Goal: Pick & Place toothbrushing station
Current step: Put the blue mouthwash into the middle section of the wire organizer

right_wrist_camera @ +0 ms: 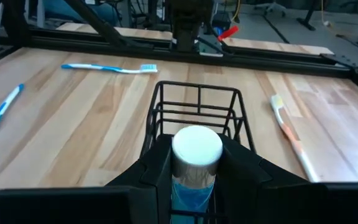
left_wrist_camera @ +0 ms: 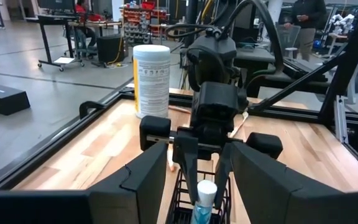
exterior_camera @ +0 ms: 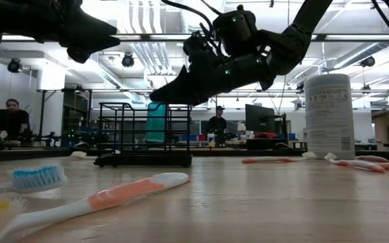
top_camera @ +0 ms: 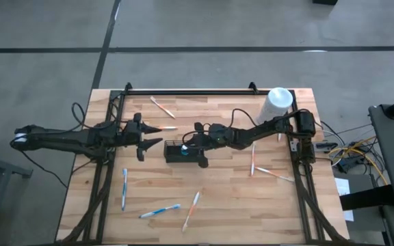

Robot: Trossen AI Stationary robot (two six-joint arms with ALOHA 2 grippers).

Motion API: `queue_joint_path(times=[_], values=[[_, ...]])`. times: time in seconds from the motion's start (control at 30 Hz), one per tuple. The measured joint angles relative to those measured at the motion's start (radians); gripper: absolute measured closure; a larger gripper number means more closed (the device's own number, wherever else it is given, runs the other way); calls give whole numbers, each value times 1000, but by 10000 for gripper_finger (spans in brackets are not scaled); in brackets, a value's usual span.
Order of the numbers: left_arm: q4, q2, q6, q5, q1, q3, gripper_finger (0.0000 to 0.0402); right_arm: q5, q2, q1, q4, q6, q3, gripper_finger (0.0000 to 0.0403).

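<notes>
Your right gripper [top_camera: 185,146] is sitting right over the toothbrushing station [top_camera: 185,152], the little black wire basket near the middle of the high view. It's clamped on a blue tube with a white cap [right_wrist_camera: 196,154]; in the right wrist view you can see the cap wedged between the two dark fingers [right_wrist_camera: 156,163], with the tube's lower end down inside the basket frame. From the low view the basket [exterior_camera: 143,135] stands flat on the worktop [top_camera: 224,198], left of center, and the teal tube [exterior_camera: 157,121] shows upright through the wires.

Your left gripper [top_camera: 153,136] hangs just left of the basket in the high view, pointing at it with its fingers spread apart and nothing between them. In the left wrist view those wide fingers [left_wrist_camera: 145,180] frame the basket and the other arm's gripper [left_wrist_camera: 207,163] head-on.

Around it you've got loose toothbrushes: a blue one [top_camera: 124,188] at lower left of the high view, another blue one [top_camera: 160,212] and an orange one [top_camera: 191,210] along the bottom, two orange ones [top_camera: 274,173] right of center, and two more orange ones [top_camera: 163,107] near the top left of the worktop. A white cylindrical canister [top_camera: 277,104] stands at the upper right corner, well apart from the basket. A person [exterior_camera: 11,116] is visible in the room behind, far left of the low view.
</notes>
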Motion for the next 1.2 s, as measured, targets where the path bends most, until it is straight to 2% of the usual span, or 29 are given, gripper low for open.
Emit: queue_joint_path(times=[0.5, 0.6, 0.73, 0.87, 1.07, 1.2], values=[[0, 0, 5, -18, 0, 0, 216, 3, 1, -1, -7, 11, 1, 305], [0, 0, 5, -17, 0, 0, 215, 3, 2, -3, -14, 65, 7, 305], [0, 0, 4, -17, -1, 0, 216, 0, 2, -12, -136, 164, 61, 305], [0, 0, 4, -17, -1, 0, 215, 8, 2, -17, -271, 104, 130, 305], [0, 0, 4, -16, 0, 0, 215, 34, 2, -18, -295, 74, 184, 305], [0, 0, 4, -16, 0, 0, 216, 40, 2, -21, -295, 99, 162, 305]])
